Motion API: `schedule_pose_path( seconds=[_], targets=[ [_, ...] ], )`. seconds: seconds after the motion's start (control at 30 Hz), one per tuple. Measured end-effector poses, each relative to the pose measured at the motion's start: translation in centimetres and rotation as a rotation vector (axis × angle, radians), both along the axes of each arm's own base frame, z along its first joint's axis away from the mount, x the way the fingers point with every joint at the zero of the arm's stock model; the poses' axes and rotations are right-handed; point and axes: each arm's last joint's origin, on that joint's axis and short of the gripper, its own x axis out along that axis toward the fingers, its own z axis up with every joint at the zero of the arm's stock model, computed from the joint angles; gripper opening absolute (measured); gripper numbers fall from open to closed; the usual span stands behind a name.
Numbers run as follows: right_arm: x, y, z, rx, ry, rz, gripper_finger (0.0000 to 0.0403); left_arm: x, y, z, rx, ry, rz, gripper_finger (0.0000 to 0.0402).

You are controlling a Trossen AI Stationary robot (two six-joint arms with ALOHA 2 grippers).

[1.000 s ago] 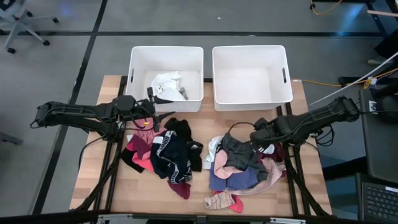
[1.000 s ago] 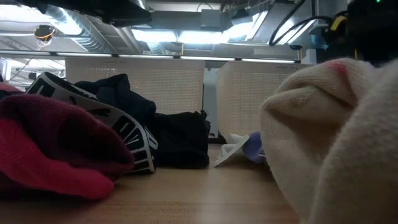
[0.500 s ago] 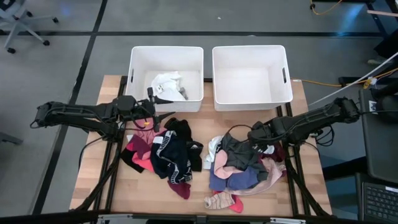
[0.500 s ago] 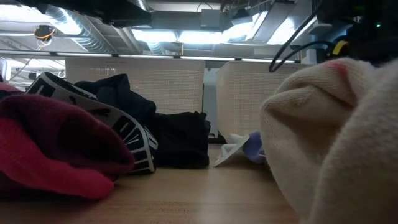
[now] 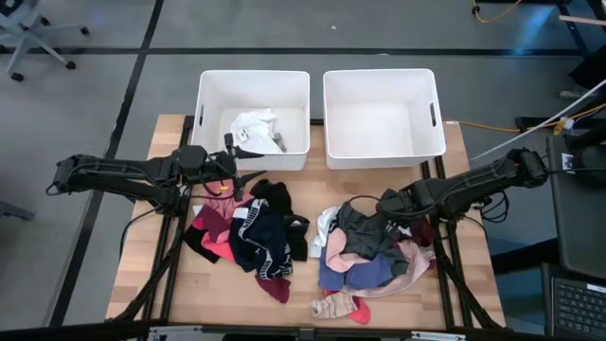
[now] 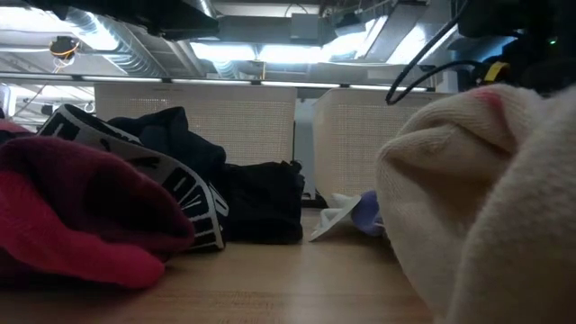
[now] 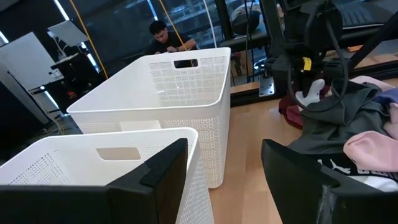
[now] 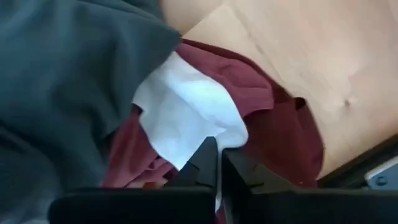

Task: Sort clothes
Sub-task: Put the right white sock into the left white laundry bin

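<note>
**A robotics lab or workshop floor**

The wooden table stands on a grey floor crossed by dark lines, with a wheeled office chair at one corner and yellow cables trailing over the ground. A laptop keyboard sits on a dark bench just beside the table. Looking level across the tabletop, the ceiling shows bare metal ducts and strip lights, as in an industrial hall. Beyond the two white bins, a person sits bent over at another workstation among dark stands, screens and hanging cables. Two dark robot arms are mounted at the table's sides.
</note>
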Motion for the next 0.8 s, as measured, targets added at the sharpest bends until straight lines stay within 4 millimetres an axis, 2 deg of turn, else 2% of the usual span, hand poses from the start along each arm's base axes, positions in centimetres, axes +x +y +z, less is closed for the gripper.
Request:
schedule_pose_path(
  seconds=[0.17,0.27,0.4,0.8],
  targets=[
    [0.3,-0.1,1.2,-0.045,-0.019,0.005,0.0015,0.0,0.0,0.0,0.0,0.0,0.0,0.0194],
    [0.7,-0.1,2.7,-0.086,-0.047,0.024,0.0005,0.0,0.0,0.0,0.0,0.0,0.0,0.0194],
    [1.1,-0.3,5.1,-0.176,-0.098,0.033,0.0013,0.0,0.0,0.0,0.0,-0.002,0.0,0.0194],
    [3.7,-0.4,12.6,-0.41,-0.469,0.149,0.0009,0.0,0.0,0.0,0.0,-0.002,0.0,0.0194]
  ],
)
